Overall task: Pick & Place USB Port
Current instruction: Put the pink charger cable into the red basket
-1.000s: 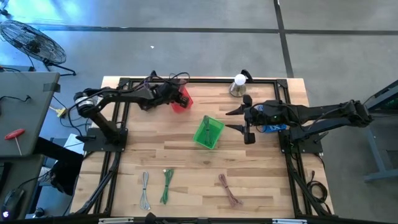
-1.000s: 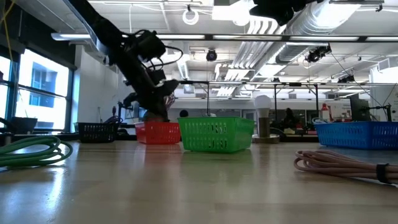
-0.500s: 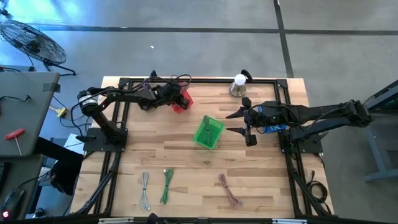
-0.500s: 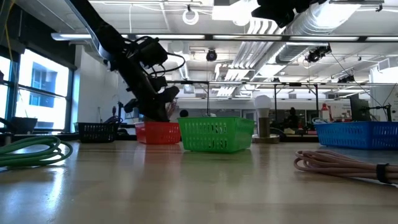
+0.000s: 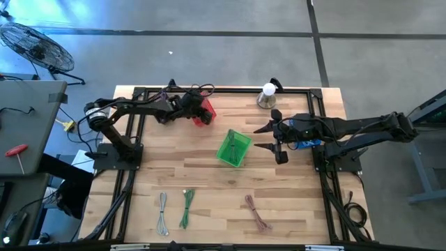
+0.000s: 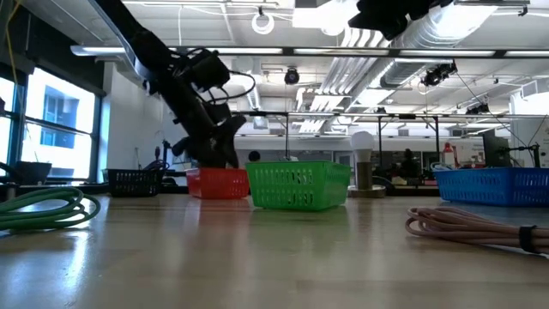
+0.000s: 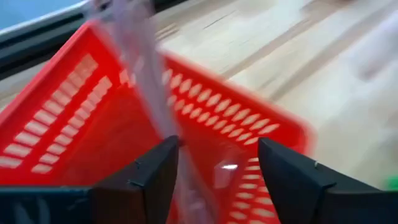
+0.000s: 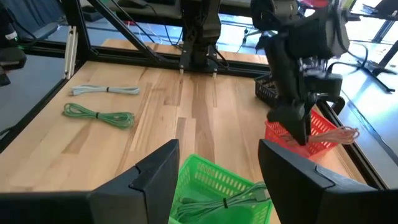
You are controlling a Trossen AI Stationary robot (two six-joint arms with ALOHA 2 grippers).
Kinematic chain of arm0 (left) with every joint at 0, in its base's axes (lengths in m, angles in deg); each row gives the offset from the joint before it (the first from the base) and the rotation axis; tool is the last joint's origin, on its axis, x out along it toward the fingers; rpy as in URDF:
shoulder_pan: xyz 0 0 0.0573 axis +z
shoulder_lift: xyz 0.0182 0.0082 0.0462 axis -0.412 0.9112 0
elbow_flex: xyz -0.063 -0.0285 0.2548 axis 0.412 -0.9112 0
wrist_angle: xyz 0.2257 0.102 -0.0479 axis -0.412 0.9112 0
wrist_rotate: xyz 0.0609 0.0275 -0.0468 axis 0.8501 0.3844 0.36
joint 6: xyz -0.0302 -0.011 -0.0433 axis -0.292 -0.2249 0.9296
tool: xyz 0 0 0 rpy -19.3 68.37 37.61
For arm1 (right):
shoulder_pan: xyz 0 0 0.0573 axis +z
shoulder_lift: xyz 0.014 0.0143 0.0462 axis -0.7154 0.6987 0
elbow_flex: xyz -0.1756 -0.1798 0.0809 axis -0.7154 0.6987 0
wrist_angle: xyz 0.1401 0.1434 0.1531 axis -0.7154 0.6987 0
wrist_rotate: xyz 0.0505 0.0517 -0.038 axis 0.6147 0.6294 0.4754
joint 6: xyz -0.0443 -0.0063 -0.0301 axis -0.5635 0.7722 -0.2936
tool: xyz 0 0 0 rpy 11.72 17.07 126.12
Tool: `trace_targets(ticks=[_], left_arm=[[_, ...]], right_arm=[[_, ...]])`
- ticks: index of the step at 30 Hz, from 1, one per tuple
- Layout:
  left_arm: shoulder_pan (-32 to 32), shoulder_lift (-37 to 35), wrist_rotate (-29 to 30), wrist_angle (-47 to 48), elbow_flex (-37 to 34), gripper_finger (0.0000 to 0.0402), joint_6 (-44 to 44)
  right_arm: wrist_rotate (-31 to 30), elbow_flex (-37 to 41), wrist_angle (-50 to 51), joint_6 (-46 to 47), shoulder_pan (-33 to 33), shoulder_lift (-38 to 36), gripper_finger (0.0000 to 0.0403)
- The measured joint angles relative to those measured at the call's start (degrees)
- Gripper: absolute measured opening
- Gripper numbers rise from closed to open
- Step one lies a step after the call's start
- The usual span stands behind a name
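Left wrist view: left hand [image 7: 217, 180] spread over slotted red plastic basket [image 7: 74, 124] (blurred pale cable [image 7: 140, 68] between its fingers).

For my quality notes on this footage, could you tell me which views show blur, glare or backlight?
Left wrist view: the red basket is smeared with motion blur, with a pale streak across it. Low view: ceiling lamps and windows backlight the left arm into a silhouette, and the table shows a sheen. High view: evenly lit.
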Motion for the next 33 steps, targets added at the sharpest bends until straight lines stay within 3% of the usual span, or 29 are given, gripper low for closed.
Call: trace_targets(ticks=[8,13,18,24,29,33], left_arm=[[-0.41,-8.50,-2.80,0.89,0.04,0.0232,-1.20],[-4.10,-14.98,-4.86,5.23,0.04,0.0232,-11.64],[-14.16,-18.42,-10.43,5.14,0.07,0.0232,-24.14],[-30.42,-17.00,-10.29,1.94,2.60,0.0232,-36.50],[-41.23,-11.78,-2.18,2.57,8.63,0.0232,-42.19],[-46.14,-5.22,3.32,7.50,15.59,0.0232,-47.07]], right_arm=[[0.00,-0.02,0.94,0.02,0.00,0.00,0.0210],[2.77,-0.02,2.99,0.07,-0.02,0.00,0.0210],[7.57,-0.04,4.32,0.06,0.00,0.00,0.0210],[11.46,-0.04,3.57,-0.22,1.92,0.00,0.0209],[14.43,-0.04,3.64,-0.26,5.05,0.00,0.0209],[14.44,-0.04,3.54,3.63,7.99,0.03,0.0209]])
